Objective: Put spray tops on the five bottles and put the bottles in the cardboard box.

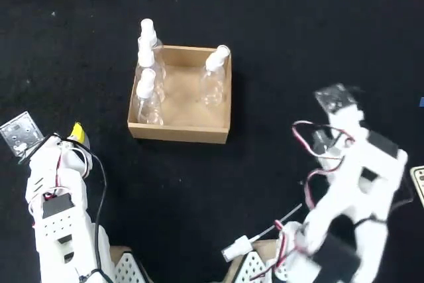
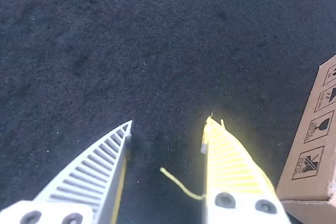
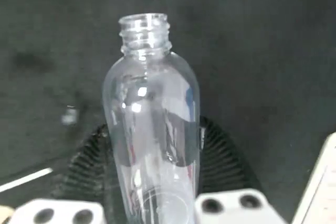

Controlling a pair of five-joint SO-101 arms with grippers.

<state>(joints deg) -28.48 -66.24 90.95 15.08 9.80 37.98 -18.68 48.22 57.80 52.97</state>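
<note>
In the right wrist view a clear bottle (image 3: 151,108) without a top lies on its side between the black fingers (image 3: 223,158) of my right gripper (image 3: 152,148), which is shut on it. The right arm (image 1: 351,164) stands at the right of the table. A loose white spray top (image 1: 240,248) with its thin tube lies near the front edge, between the two arm bases. The cardboard box (image 1: 179,130) at mid-table holds several capped bottles, three along its left wall (image 1: 147,91) and one at the right (image 1: 214,74). My left gripper (image 2: 169,124) hangs open over bare cloth, left of the box (image 2: 315,140).
Black cloth covers the whole table (image 1: 298,44). A pale flat object (image 1: 419,178) lies at the right edge, close to the right arm. Red and white cables (image 1: 311,157) loop off the right arm. Open cloth lies between the box and the arms.
</note>
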